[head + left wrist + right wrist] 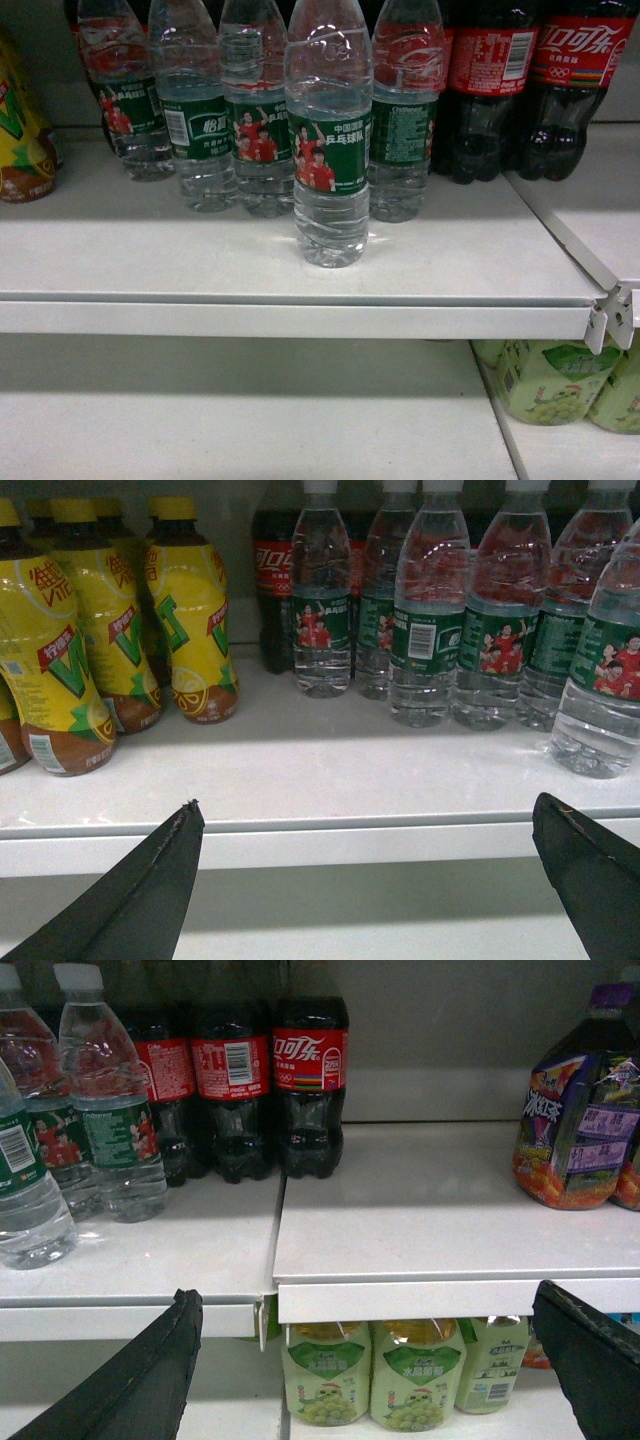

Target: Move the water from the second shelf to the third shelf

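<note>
Several clear water bottles with dark green labels stand on a white shelf [150, 265]. One water bottle [328, 140] stands alone in front of the row, close to the shelf's front edge. In the left wrist view that front bottle [603, 680] is at the far right. My left gripper [367, 815] is open, its black fingers level with the shelf's front lip and holding nothing. My right gripper [367, 1300] is open too, in front of the neighbouring shelf board [440, 1230], with the water [112, 1120] off to its left. Neither gripper shows in the head view.
Dark cola bottles [500, 80] stand right of the water, and yellow tea bottles [190, 610] stand left of it. The lower shelf [250, 420] holds green grape drink bottles [415, 1375] at the right. A purple-capped drink [575, 1110] sits far right.
</note>
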Robot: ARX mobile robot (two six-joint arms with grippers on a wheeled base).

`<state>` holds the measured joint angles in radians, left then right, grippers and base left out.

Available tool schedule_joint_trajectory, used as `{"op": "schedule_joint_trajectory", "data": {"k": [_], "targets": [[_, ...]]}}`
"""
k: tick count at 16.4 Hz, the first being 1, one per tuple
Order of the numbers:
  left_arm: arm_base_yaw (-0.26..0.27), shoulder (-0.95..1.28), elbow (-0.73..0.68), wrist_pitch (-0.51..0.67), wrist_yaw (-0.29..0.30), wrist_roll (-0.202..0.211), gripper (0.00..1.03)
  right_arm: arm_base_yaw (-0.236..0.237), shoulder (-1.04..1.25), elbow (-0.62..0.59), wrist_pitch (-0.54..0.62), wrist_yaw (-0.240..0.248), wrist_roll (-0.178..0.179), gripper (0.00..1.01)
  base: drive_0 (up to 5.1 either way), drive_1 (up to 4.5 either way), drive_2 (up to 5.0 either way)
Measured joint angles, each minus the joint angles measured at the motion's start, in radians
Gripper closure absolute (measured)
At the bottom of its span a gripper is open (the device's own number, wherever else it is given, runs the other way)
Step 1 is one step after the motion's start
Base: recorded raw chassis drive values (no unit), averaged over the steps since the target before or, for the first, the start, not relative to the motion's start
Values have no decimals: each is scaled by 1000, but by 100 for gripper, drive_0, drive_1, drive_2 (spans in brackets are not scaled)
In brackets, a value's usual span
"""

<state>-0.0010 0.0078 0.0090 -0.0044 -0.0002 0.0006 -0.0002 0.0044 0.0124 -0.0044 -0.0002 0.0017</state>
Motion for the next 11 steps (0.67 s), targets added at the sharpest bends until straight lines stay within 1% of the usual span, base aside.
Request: {"op": "schedule_joint_trajectory", "data": {"k": [7, 8, 9, 10, 11], "targets": [[0, 0, 0, 0, 0, 0, 5, 0, 0, 0, 0, 0, 0, 3, 0, 0, 0], [0, 0, 0, 0, 0, 0, 5, 2, 1, 1, -10, 9, 2, 3, 0, 0, 0], [0, 0, 0, 0, 0, 0, 5, 16, 24, 19, -80, 64, 37, 3, 0, 0, 0], [0, 0, 0, 1, 0, 0, 5, 13, 64, 24, -81, 79, 69, 3, 0, 0, 0], [0, 0, 0, 0, 0, 0, 5, -35, 120, 41, -47, 50, 98, 3, 0, 0, 0]]}}
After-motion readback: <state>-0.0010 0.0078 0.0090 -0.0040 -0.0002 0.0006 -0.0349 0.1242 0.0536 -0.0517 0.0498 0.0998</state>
